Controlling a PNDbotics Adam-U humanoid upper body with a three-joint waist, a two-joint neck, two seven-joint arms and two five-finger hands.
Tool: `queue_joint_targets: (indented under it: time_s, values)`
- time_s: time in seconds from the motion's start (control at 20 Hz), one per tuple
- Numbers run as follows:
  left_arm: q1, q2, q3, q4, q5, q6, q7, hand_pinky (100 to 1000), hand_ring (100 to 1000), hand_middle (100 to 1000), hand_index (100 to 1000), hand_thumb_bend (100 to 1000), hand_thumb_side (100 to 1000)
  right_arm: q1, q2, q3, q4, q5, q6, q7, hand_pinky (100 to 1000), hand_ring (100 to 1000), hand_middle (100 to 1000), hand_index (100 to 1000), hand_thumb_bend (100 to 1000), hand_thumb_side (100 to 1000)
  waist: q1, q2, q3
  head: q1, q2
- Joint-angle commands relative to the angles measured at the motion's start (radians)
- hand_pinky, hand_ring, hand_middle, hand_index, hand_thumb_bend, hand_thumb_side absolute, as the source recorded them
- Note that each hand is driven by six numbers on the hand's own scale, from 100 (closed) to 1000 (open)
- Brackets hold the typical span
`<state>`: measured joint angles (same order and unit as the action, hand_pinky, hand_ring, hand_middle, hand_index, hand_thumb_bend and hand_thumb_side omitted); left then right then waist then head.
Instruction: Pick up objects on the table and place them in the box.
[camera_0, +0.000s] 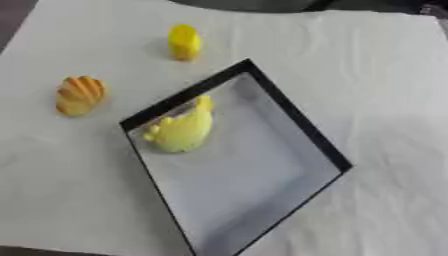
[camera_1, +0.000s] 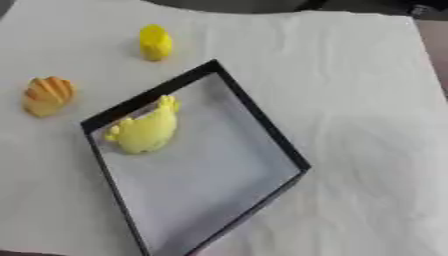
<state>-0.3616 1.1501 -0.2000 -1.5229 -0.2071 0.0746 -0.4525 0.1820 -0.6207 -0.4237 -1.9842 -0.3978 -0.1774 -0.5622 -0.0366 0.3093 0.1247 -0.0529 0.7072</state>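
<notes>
— Hands first: neither shows in either eye view, so I can't say whether they're wide, curled or carrying anything. Both are out of sight, which at least leaves me a clean look at the table.

— What's nearest to where they'd come in?

— Box (camera_0: 297, 122), black-rimmed, shallow, sitting askew on the white cloth (camera_0: 385, 75) so one corner points away from me. My guess is it sits in the middle so either arm can reach it.

— Anything in it?

— One pale yellow toy (camera_0: 182, 131), lumpy with small knobs along its edge, lying in the box's far-left part, close against the wall there. That one I'd count as done.

— And outside?

— Two pieces, both on the cloth to the left. An orange ribbed object (camera_0: 80, 94), shell-like, lies near the box's left wall but apart from it. Farther back stands a yellow cylinder (camera_0: 184, 42), upright, well apart from the box's far corner.

— Which arm?

— Left, I'd judge, since both lie on its side. The ribbed one looks the shorter carry.
</notes>
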Motion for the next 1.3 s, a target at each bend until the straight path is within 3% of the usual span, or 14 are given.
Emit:
queue_joint_targets:
  time_s: [0.05, 0.25, 0.65, 1.05, 1.3]
  values:
    - [-0.044, 0.006, -0.026, 0.012, -0.036, 0.021, 0.008, 817, 738, 730, 808, 579, 653, -0.004, -0.023, -0.003, -0.016, -0.006, 0.011, 0.002, 954, 1000, 676, 783, 100, 612, 0.017, -0.001, -0.002, 0.012, -0.008]
    - [-0.106, -0.034, -0.069, 0.044, -0.102, 0.040, 0.046, 791, 688, 672, 796, 575, 592, -0.006, -0.024, 0.001, -0.016, -0.007, 0.020, 0.005, 954, 1000, 672, 781, 100, 615, 0.022, -0.003, -0.008, 0.022, -0.007]
    - [-0.233, -0.142, -0.141, 0.138, -0.165, 0.046, 0.075, 780, 662, 643, 785, 568, 616, -0.016, -0.031, 0.009, -0.016, -0.014, 0.040, 0.010, 954, 1000, 668, 780, 100, 624, 0.039, -0.005, -0.017, 0.039, -0.003]
    - [-0.338, -0.256, -0.171, 0.243, -0.251, 0.053, 0.090, 768, 653, 634, 767, 558, 587, -0.032, -0.040, 0.019, -0.016, -0.026, 0.059, 0.019, 954, 1000, 667, 779, 100, 634, 0.055, -0.007, -0.028, 0.063, 0.002]
    - [-0.362, -0.295, -0.180, 0.297, -0.296, 0.034, 0.083, 748, 626, 604, 733, 519, 556, -0.035, -0.038, 0.020, -0.016, -0.030, 0.067, 0.020, 954, 1000, 666, 778, 100, 638, 0.062, -0.007, -0.032, 0.069, 0.005]
